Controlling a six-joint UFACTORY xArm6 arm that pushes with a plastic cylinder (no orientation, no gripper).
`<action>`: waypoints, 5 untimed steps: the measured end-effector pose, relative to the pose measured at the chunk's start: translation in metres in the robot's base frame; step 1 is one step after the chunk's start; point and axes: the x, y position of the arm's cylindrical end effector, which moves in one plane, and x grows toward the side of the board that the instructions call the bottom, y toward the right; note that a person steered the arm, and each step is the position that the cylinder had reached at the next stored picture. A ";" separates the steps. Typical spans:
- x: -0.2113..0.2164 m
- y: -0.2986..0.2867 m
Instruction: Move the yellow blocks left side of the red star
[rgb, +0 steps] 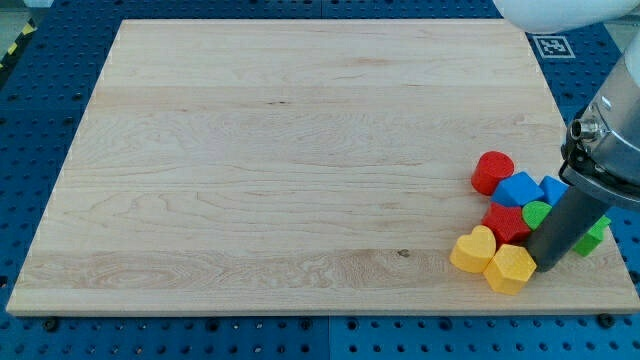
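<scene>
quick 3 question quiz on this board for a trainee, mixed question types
1. True or false: the yellow heart and yellow hexagon touch each other.
2. Where does my tip sit?
A. at the hexagon's right edge
B. the board's top left corner
C. on the red cylinder
3. Fill in: all blocks cluster at the view's bottom ____.

Key: 1 true; 2 A; 3 right. The red star is partly hidden among the others.
</scene>
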 end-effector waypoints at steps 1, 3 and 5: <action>0.002 0.003; 0.037 0.019; 0.037 -0.019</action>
